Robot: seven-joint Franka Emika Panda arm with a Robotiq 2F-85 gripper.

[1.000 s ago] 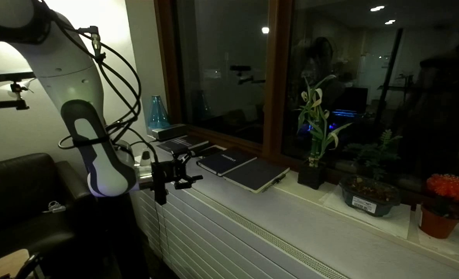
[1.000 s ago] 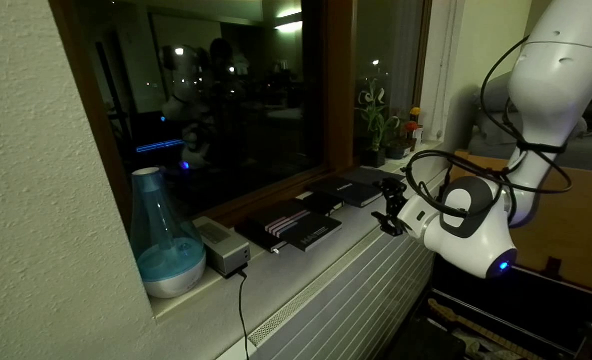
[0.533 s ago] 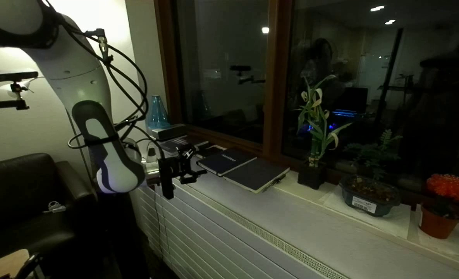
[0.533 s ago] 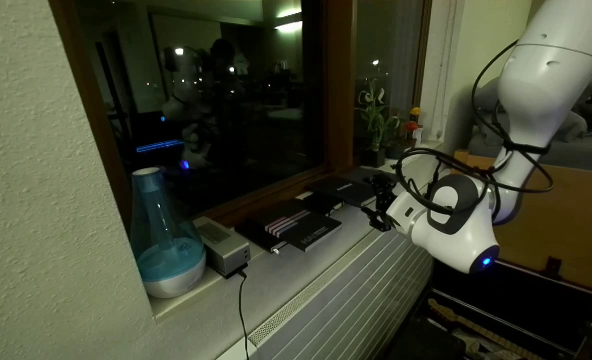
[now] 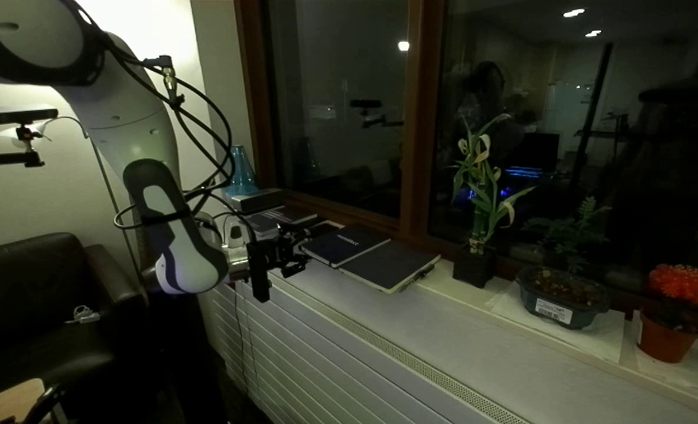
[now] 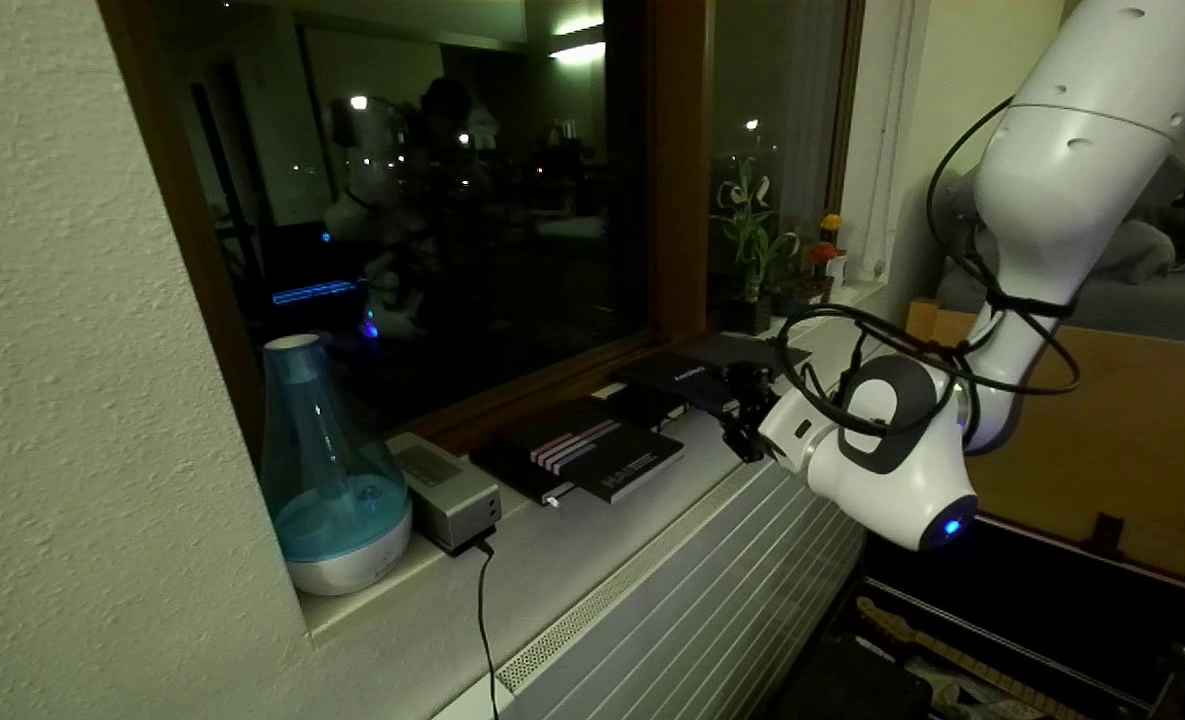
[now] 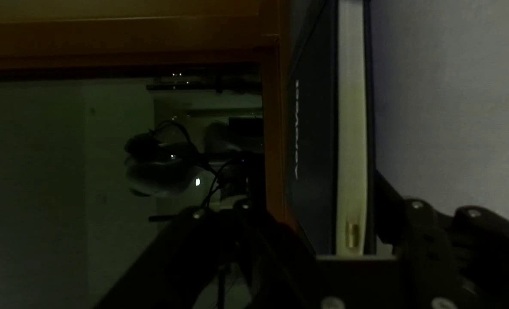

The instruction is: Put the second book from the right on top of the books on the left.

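Observation:
The second book from the right is a dark notebook with white lettering [image 5: 349,242], lying flat on the sill; it also shows in an exterior view [image 6: 687,378] and in the wrist view [image 7: 314,128]. The rightmost dark book [image 5: 393,268] lies beside it. The books on the left [image 6: 597,455] are a stack with a striped cover on top. My gripper [image 5: 306,249] is open at the notebook's near left corner. In the wrist view its fingers stand on either side of the notebook's pale page edge [image 7: 352,128]; I cannot tell whether they touch it.
A small black book [image 6: 642,405] lies between the stack and the notebook. A grey box [image 6: 444,490] and a blue humidifier [image 6: 337,480] stand at one end. A pen [image 5: 416,277] and potted plants [image 5: 473,265] are at the other. The window frame [image 5: 419,194] rises behind.
The arm has moved towards the notebook, rightwards in one exterior view and leftwards in the other, and the gripper has turned somewhat. The books have not moved.

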